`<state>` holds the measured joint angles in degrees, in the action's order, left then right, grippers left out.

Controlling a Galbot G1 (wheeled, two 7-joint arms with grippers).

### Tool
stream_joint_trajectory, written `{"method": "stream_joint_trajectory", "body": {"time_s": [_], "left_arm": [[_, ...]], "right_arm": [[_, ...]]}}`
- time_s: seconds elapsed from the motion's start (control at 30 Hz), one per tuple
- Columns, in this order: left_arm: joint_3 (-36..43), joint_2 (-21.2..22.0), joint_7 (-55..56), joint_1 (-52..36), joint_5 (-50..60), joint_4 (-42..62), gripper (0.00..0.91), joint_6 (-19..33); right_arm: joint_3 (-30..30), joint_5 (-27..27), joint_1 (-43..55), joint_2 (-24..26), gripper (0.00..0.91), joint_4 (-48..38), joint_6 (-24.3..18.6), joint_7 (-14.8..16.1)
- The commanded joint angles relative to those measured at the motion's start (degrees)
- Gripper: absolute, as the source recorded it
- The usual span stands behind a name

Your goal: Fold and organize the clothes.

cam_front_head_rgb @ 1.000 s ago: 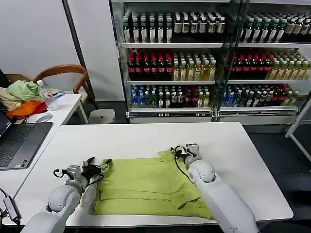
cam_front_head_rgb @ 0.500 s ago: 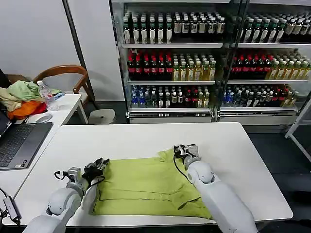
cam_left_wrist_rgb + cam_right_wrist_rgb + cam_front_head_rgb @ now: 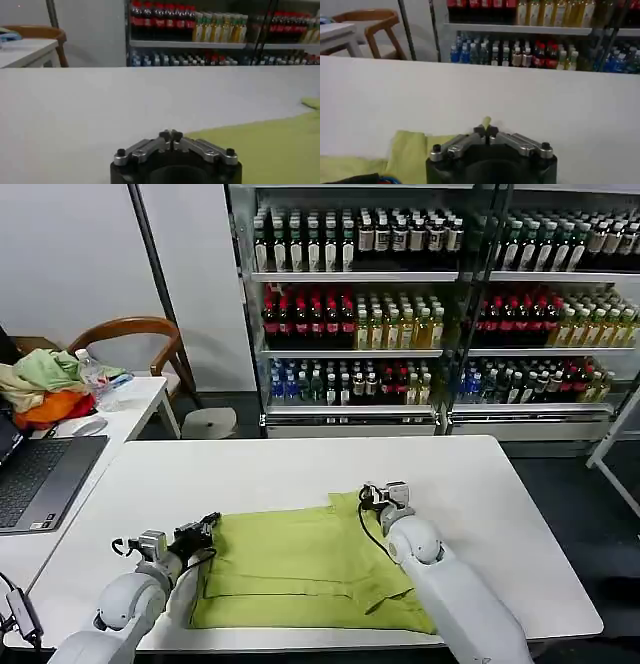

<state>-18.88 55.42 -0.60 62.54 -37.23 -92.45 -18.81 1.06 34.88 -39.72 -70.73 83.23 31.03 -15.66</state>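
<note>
1. While the lime green T-shirt [image 3: 305,569] lies partly folded on the near half of the white tabletop [image 3: 270,469], both arms reach in low from the front edge, one at each side of the cloth.
2. The left pincer [image 3: 205,526] sits at the shirt's far left corner, right at the cloth's edge. In the left wrist view its tips [image 3: 170,135] are pressed together, with the shirt [image 3: 270,150] spread just beside them; whether any cloth is caught between the tips I cannot tell.
3. The right pincer [image 3: 385,494] rests at the shirt's far right corner. In the right wrist view its tips [image 3: 485,131] are pressed together on a small peak of green fabric that sticks up between them, so it is pinching the shirt [image 3: 410,152].
4. The shirt's near layer runs flat along the front edge of the tabletop, and a second layer lies over it with a raised fold near the right arm.
5. A laptop [image 3: 40,474] sits on the side table [image 3: 135,409] to the left, with a heap of garments [image 3: 45,389] behind it.
6. Shelves of bottles [image 3: 420,304] fill the background.
</note>
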Motion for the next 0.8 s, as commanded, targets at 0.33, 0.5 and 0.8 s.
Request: {"method": "stream_joint_trajectory", "body": {"time_s": [0.33, 0.5, 0.8], "left_arm": [[-5.21, 0.86, 0.42, 11.38, -0.87, -12.50, 0.050, 2.86], [-5.70, 0.97, 0.49, 13.99, -0.45, -14.16, 0.050, 3.08], [-7.46, 0.36, 0.60, 18.52, 0.53, -16.97, 0.050, 3.28]], "right_arm": [[-5.95, 0.86, -13.24, 5.06, 0.000, 21.72, 0.12, -0.68], [-7.93, 0.41, -18.84, 6.67, 0.000, 26.35, -0.06, -0.57], [-9.12, -1.60, -25.35, 8.20, 0.000, 30.11, -0.92, -0.05]]}}
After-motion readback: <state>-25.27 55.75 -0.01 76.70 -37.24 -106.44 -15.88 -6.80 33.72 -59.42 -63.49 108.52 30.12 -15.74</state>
